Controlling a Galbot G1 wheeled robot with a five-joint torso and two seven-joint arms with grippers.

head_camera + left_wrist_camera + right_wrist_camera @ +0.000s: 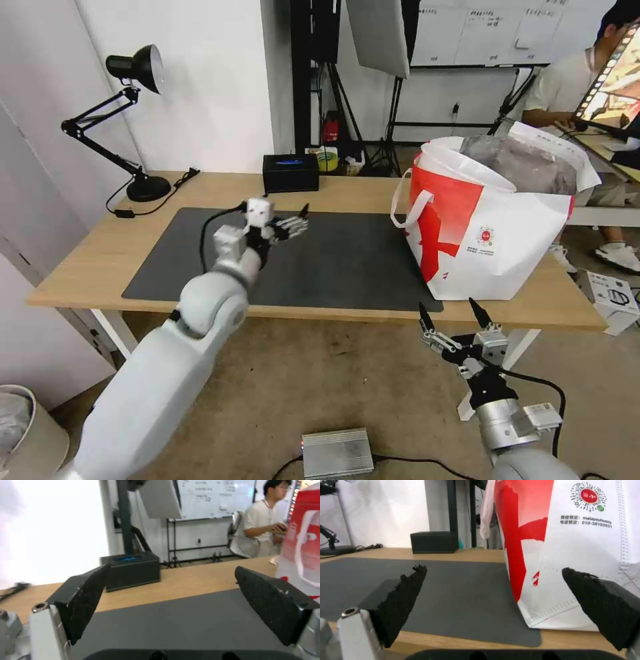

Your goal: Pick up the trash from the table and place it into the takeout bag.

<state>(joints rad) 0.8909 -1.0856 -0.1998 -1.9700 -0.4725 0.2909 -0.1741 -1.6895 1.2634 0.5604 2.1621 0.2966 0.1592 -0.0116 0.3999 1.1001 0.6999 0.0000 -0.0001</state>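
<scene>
One takeout bag (507, 227) stands upright on the table (87, 260), at the robot's right end of the top, its base partly on the right edge of the dark grey mat (347, 260) and partly on bare wood. Its mouth is open, silver foil lining showing inside, and a white loop handle (408, 200) hangs from the red side panel that faces the mat. The small round logo is on the white front panel. In the right wrist view the bag (586, 555) rises just beyond the gripper, its lower corner resting at the mat's edge (506, 630).

Left gripper (297, 223) hovers over the rear middle of the mat, fingers spread apart with nothing between them; the left wrist view shows the two black pads (83, 605) wide apart above the mat (173, 627).

Right gripper (452, 317) hangs above the table's near edge, just in front of the bag's front corner, fingers likewise spread and holding nothing.

At the back edge of the table sits a black rectangular box (290, 172), and a black desk lamp (133, 120) stands at the far left corner.
</scene>
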